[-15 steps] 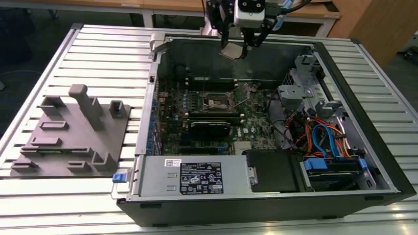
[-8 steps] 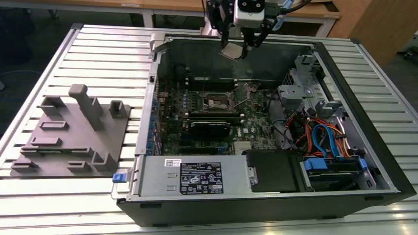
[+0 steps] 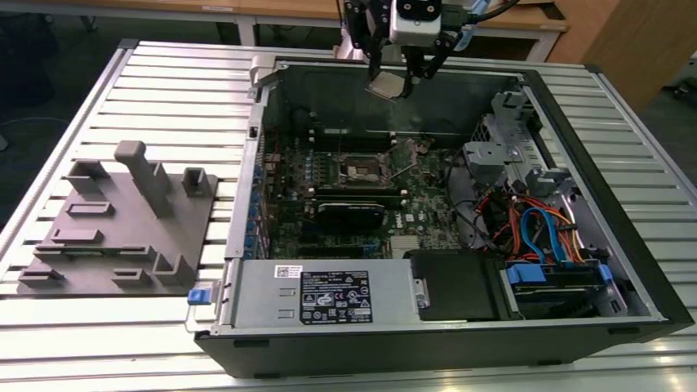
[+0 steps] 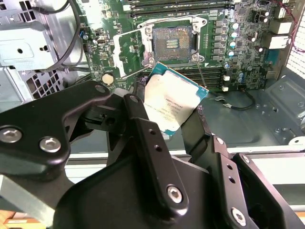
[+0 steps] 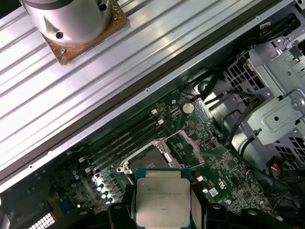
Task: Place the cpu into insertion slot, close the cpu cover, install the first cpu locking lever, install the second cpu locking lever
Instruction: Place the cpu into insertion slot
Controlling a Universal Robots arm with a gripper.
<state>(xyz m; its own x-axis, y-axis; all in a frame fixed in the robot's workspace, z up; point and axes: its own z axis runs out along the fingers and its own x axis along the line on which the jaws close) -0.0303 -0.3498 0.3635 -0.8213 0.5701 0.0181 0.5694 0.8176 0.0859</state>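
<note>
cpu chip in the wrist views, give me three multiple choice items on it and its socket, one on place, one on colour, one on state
1. Where is the small flat square silvery cpu?
A. already seated in place
B. held in the black pincer above the open black computer case
C. lying outside the case

2. What colour is the circuit board around the square metal-rimmed insertion slot?
A. green
B. red
C. white

3. How is the thin silvery metal cpu cover?
A. shut over the slot
B. swung open, slot bare
C. removed altogether

Answers: B, the pincer clamps the chip, clear of the slot; A, green shows in both wrist views; B, the frame stands beside the slot's exposed contacts.
</note>
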